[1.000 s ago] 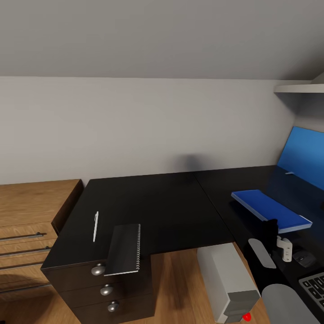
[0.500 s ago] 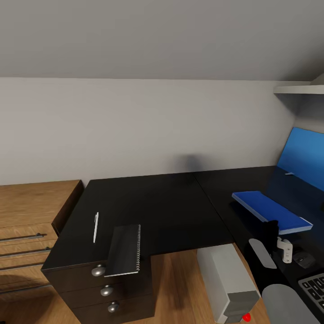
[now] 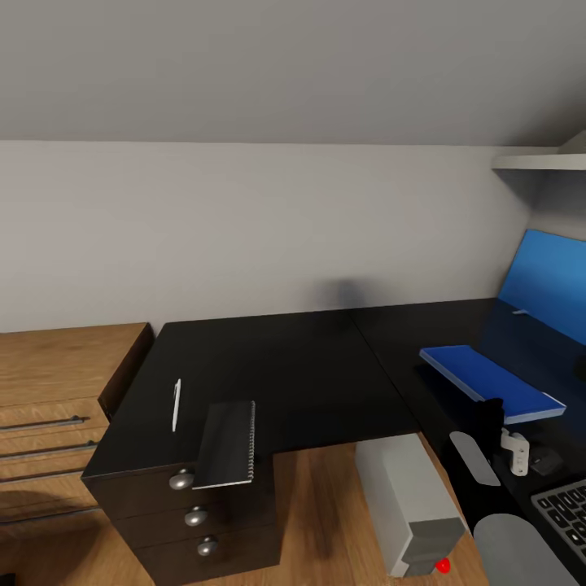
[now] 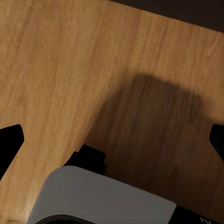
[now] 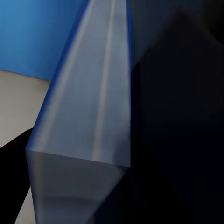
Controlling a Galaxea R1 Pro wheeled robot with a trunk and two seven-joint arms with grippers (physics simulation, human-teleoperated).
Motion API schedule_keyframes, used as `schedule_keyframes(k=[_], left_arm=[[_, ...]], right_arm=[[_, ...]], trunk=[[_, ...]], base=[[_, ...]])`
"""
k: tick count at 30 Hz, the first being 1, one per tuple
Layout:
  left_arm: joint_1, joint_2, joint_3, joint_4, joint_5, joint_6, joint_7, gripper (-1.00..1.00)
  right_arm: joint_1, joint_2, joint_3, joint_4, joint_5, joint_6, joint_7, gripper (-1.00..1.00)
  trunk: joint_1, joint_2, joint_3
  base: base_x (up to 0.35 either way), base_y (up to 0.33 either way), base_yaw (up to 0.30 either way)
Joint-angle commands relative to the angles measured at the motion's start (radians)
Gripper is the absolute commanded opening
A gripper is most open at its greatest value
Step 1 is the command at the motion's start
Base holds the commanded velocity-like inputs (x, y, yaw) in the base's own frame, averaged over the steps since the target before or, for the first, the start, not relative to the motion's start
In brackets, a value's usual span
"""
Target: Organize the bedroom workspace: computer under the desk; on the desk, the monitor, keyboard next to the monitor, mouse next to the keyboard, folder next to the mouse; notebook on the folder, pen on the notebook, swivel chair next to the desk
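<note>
— What are the right fingers (image 3: 492, 407) doing?
— They seem clamped on the near edge of the folder (image 3: 489, 379), a flat bright blue slab with a paler edge, lying on the glossy black bench (image 3: 325, 366). The wrist view is blurred, so I hedge. The grey right arm rises from the lower right corner.
— And the left fingers (image 4: 9, 144)?
— Spread wide, black tips far apart over the grained wood floor (image 4: 70, 70).
— The rest?
— The dark spiral-bound notebook (image 3: 225, 444) overhangs the bench's front edge, a thin white pen (image 3: 175, 404) beside it. The boxy grey computer (image 3: 407, 496) stands under the bench; mouse (image 3: 545, 461) and keyboard (image 3: 566, 509) sit far right.
</note>
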Motion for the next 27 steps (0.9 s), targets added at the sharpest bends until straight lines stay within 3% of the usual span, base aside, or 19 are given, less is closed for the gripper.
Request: schedule_keyframes(k=[1,27], left_arm=[[0.000,0.000,-0.009,0.000,0.006,-0.004,0.007,1.00],[0.000,0.000,-0.010,0.000,0.005,-0.004,0.007,1.00]], right_arm=[[0.000,0.000,0.001,-0.001,0.003,-0.001,-0.008,-1.00],[0.000,0.000,0.002,-0.001,0.003,0.002,-0.008,-1.00]], trunk=[[0.000,0.000,-0.001],[0.000,0.000,-0.001]], base=[[-0.019,0.000,0.000],[0.009,0.014,0.000]])
